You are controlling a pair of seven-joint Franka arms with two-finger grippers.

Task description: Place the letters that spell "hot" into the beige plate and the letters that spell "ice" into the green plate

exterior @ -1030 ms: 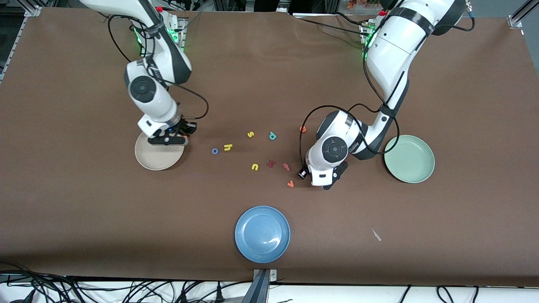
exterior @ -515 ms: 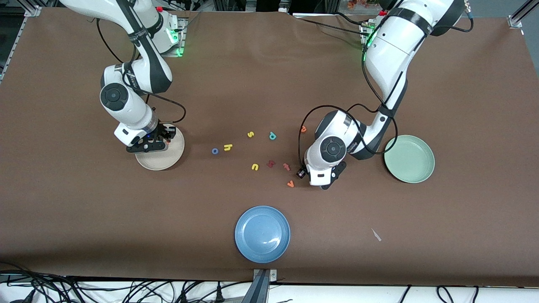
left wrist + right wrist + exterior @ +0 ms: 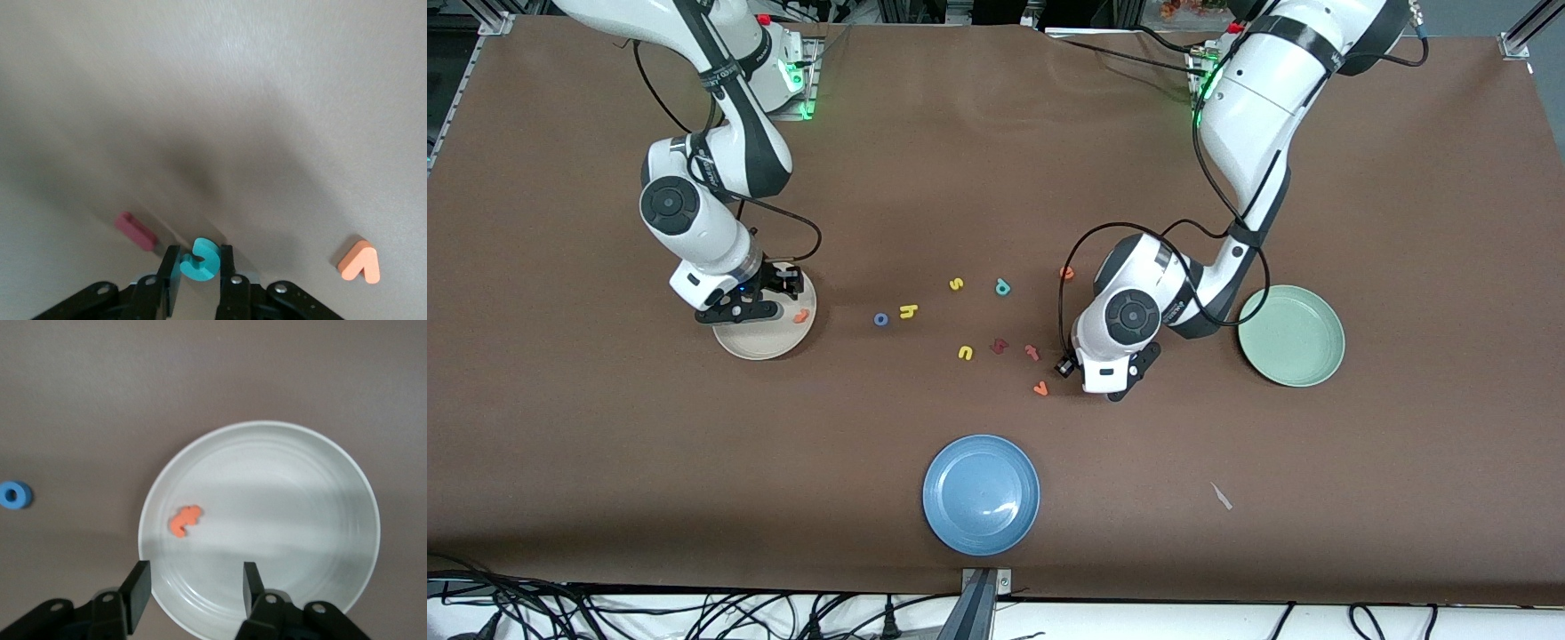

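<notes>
My left gripper [image 3: 199, 272] is shut on the teal c [image 3: 199, 260], low over the table next to the dark red i [image 3: 136, 231]. In the front view the left gripper [image 3: 1110, 384] hides both. My right gripper [image 3: 193, 592] hangs open over the rim of the beige plate [image 3: 300, 520], where the orange t [image 3: 185, 520] lies. From the front, that t [image 3: 801, 315] sits in the beige plate [image 3: 760, 342] beside the right gripper [image 3: 743, 307]. The blue o [image 3: 881, 319] and yellow h [image 3: 909, 311] lie mid-table. The orange e [image 3: 1066, 272] lies farther back. The green plate [image 3: 1291, 335] holds nothing.
Loose letters lie mid-table: a yellow s [image 3: 956, 284], a teal p [image 3: 1002, 287], a yellow u [image 3: 965, 353], a dark red angular letter [image 3: 999, 345], a salmon letter [image 3: 1032, 352] and an orange v shape [image 3: 1040, 388]. A blue plate [image 3: 981, 494] stands near the front edge.
The right arm swung toward its end of the table and its gripper opened; the orange t now lies in the beige plate. The left gripper closed on the teal c.
</notes>
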